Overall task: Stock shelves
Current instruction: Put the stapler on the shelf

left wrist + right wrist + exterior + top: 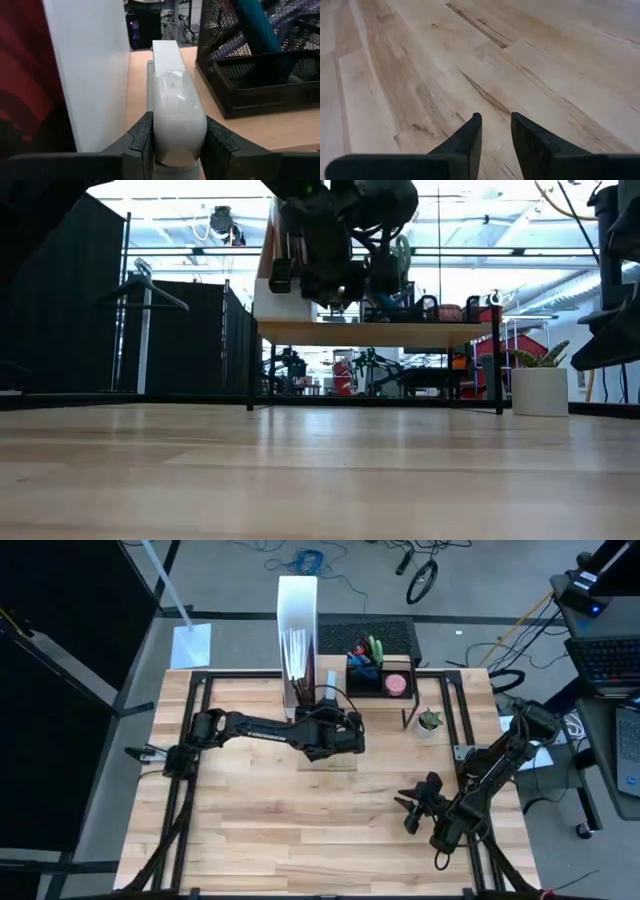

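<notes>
Shelves (375, 331) directly under left end effector (175, 145), its fingers clamped around a white stapler (172, 105).

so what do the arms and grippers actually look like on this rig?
Both arms are dark, near-black, jointed link chains. The left arm carries small white lettering along its forearm link. Each gripper has two flat, black, wedge-shaped fingers: the left gripper with stepped inner faces, the right gripper tapering to blunt tips. The right arm has cables by its base.
</notes>
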You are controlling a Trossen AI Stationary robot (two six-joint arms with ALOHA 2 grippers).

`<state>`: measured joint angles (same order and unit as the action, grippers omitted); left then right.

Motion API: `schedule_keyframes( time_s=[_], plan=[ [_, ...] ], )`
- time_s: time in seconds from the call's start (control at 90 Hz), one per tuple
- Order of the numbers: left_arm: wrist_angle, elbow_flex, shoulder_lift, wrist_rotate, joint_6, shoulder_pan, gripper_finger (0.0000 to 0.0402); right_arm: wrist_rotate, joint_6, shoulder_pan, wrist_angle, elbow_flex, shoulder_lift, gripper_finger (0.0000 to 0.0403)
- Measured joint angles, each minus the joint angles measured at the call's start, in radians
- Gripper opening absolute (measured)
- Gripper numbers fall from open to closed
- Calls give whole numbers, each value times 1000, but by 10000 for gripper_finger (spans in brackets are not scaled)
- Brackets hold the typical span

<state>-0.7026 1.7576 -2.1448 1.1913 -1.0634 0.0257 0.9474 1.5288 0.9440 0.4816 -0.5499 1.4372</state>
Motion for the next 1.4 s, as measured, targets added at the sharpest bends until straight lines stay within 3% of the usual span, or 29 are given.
schedule_keyframes(
  time_s=[0.244,0.489,0.878,1.189,1.4],
  plan=[
    [49,0,0,-13,60,0,169,-7,2,0,-69,0,67,86],
    [67,0,1,-43,129,-10,174,-10,-31,0,-104,0,80,86],
    [65,-2,82,-44,268,-114,175,-38,-73,0,-111,0,78,86],
    [67,-2,225,-84,551,-294,175,-50,-86,-14,-111,0,78,86],
    [-8,-2,323,-122,627,-436,176,-18,-238,-97,-212,0,78,86]
  ],
)
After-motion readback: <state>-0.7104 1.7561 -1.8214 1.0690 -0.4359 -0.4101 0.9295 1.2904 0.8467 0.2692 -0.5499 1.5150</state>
